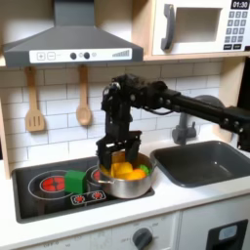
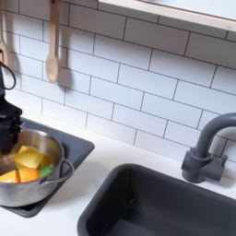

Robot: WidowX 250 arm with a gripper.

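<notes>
While the gripper (image 1: 116,153) hangs spread over the steel pot (image 1: 123,181) on the stove (image 1: 44,186), its fingers seem to straddle the pot's left rim, view blurry. Best: centre on the rim, one finger outside, then squeeze.

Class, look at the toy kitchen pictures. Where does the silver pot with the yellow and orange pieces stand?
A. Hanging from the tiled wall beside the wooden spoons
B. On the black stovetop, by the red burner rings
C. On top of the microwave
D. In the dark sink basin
B. In the first exterior view the silver pot stands on the black stovetop, with the gripper over its rim.
</notes>
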